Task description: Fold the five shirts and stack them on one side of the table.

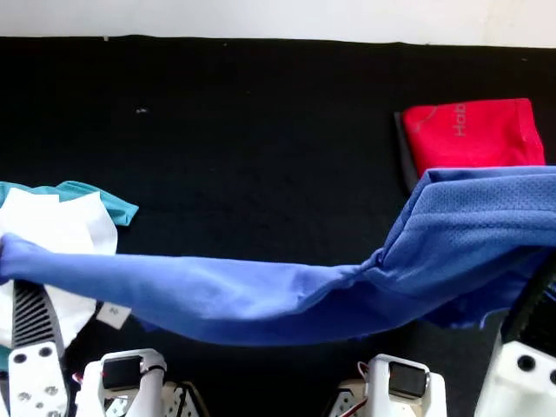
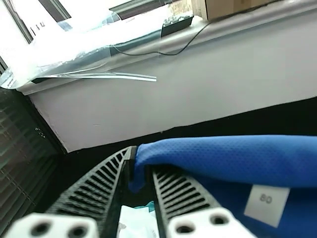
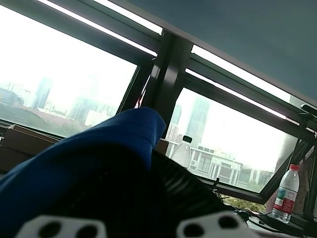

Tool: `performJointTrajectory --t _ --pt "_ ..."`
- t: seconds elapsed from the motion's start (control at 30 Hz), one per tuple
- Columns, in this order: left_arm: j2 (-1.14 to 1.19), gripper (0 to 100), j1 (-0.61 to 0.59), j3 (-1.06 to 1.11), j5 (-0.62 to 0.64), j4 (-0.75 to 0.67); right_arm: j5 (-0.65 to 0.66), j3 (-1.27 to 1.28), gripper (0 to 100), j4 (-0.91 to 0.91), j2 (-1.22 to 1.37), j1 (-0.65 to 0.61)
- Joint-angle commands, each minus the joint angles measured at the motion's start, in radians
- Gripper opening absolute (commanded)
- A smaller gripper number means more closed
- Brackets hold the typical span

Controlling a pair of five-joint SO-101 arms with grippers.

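High view: a blue shirt [image 1: 261, 300] hangs stretched in a long band above the near side of the black table [image 1: 261, 130]; a folded red shirt [image 1: 473, 135] lies at the far right; a white shirt [image 1: 52, 226] lies rumpled over a teal shirt [image 1: 113, 207] at the left edge.

Left wrist view: the left claw [image 2: 141, 166] is pinching one edge of the blue shirt, a white tag [image 2: 265, 198] showing on the cloth.

Right wrist view: the right claw [image 3: 153, 144] points up toward windows, pinching the shirt's other end; cloth drapes over one finger.
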Motion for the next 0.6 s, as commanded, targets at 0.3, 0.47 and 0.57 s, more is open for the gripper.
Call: performJointTrajectory --t 0.3,0.47,0.57 --pt "0.001 1 -0.01 0.007 -0.002 -0.021 0.009 -0.013 0.6 -0.114 0.004 0.007" --pt "0.001 1 -0.01 0.007 -0.002 -0.021 0.009 -0.013 0.6 -0.11 0.002 0.007" --pt "-0.005 1 -0.01 0.007 -0.002 -0.02 0.009 -0.016 0.6 -0.11 0.001 0.007"
